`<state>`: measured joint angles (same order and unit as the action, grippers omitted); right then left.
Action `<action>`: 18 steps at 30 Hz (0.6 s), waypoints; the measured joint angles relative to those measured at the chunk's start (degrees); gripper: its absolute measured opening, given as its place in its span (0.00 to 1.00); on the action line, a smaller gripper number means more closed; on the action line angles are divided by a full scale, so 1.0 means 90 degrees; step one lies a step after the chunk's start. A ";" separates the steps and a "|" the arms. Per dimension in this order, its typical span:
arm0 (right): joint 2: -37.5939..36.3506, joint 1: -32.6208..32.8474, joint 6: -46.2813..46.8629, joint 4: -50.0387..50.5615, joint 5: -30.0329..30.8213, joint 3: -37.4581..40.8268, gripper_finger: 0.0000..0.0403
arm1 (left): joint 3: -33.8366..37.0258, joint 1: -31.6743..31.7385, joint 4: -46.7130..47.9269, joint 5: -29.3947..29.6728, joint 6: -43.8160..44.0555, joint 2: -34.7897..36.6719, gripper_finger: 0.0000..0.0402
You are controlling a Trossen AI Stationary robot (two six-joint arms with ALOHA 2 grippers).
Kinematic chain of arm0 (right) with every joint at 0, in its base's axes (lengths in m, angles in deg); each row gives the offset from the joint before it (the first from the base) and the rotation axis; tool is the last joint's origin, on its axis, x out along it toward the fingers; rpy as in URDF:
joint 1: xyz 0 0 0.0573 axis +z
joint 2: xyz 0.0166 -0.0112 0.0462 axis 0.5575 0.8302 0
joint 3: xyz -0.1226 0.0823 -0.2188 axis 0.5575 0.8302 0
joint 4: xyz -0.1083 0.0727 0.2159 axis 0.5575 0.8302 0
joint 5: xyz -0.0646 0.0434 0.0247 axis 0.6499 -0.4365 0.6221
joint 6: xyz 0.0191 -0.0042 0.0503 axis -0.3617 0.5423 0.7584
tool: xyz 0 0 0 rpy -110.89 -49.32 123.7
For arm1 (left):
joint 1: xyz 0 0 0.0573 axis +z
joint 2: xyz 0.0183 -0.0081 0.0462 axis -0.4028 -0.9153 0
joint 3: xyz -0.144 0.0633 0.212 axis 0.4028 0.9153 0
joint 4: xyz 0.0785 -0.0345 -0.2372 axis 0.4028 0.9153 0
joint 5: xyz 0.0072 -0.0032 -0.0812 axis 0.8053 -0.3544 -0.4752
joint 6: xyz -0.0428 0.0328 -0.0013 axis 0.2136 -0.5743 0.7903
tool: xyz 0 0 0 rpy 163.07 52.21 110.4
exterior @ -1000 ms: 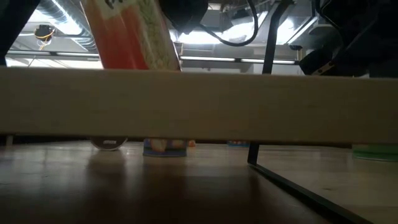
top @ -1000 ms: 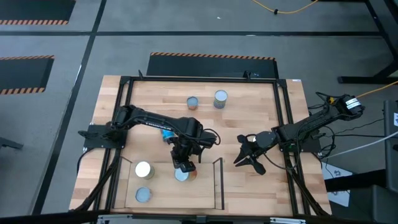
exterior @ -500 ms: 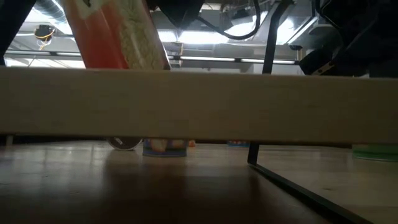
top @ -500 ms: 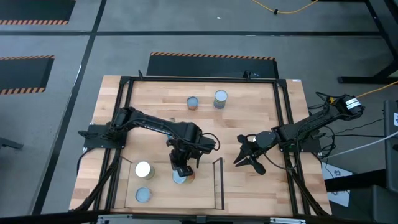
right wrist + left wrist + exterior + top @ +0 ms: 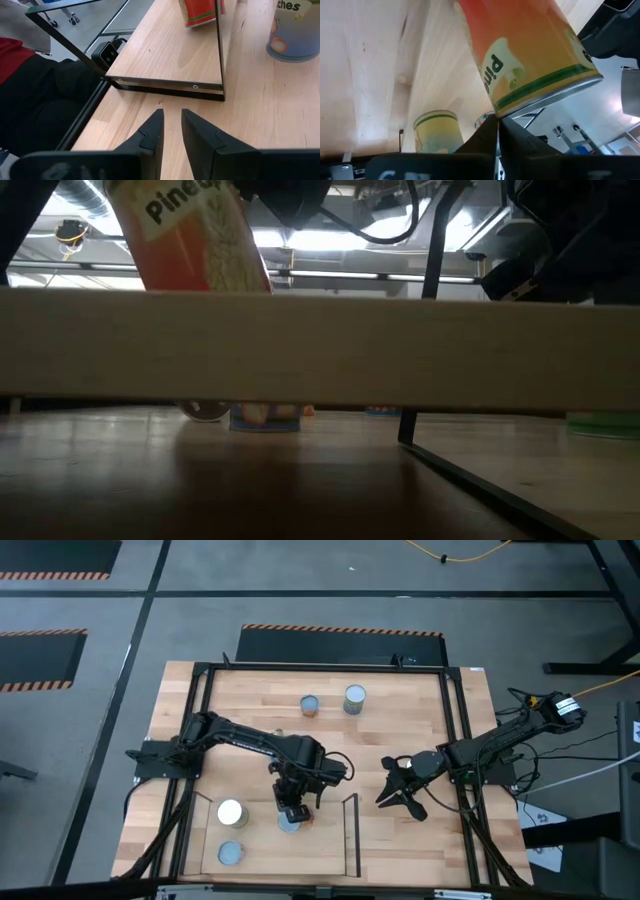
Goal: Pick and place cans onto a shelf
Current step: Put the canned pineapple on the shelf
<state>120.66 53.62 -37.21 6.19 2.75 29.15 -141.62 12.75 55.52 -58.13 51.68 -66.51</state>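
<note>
The left hand (image 5: pixel 292 812) hovers over the shelf (image 5: pixel 340 858) at the worktop's (image 5: pixel 420 710) near edge, directly above the orange pineapple can (image 5: pixel 291 823), whose silver top shows just beyond the fingertips in the high view. In the left wrist view the can (image 5: pixel 525 55) fills the picture, leaning off upright, and the two dark fingers (image 5: pixel 485 137) meet at its rim with the rim pinched between them: the hand is nearly closed and holds the can up. The low view shows the same can (image 5: pixel 190 240) tilted above the shelf's front rail (image 5: pixel 320 345); its base is held clear of the board.

Two more cans stand on the shelf to the left, a white-topped one (image 5: pixel 231 812) and a grey-topped one (image 5: pixel 231 854). Two cans wait at the far side of the worktop, one grey-topped (image 5: pixel 310 705) and one silver-topped (image 5: pixel 354 698), both upright.

The right hand (image 5: pixel 400 793) hovers just outside the shelf's right rail, its fingers (image 5: pixel 150 135) a little apart and empty.

The far cans lie straight ahead of the left hand, across the worktop, with their long axes vertical; the left arm looks slightly nearer to them
</note>
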 joint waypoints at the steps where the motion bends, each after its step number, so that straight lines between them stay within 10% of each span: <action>1: 0.0000 0.0000 -0.0001 0.0000 0.0000 0.0000 0.18 | 0.0000 0.0000 0.0000 0.0000 -0.0001 0.0002 0.04; 18: 0.0000 0.0001 -0.0001 0.0000 0.0000 0.0000 0.18 | 0.0000 0.0056 0.0000 0.0117 -0.0002 0.0010 0.11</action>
<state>120.66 53.63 -37.22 6.20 2.75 29.15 -141.62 13.25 55.52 -57.08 51.66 -66.42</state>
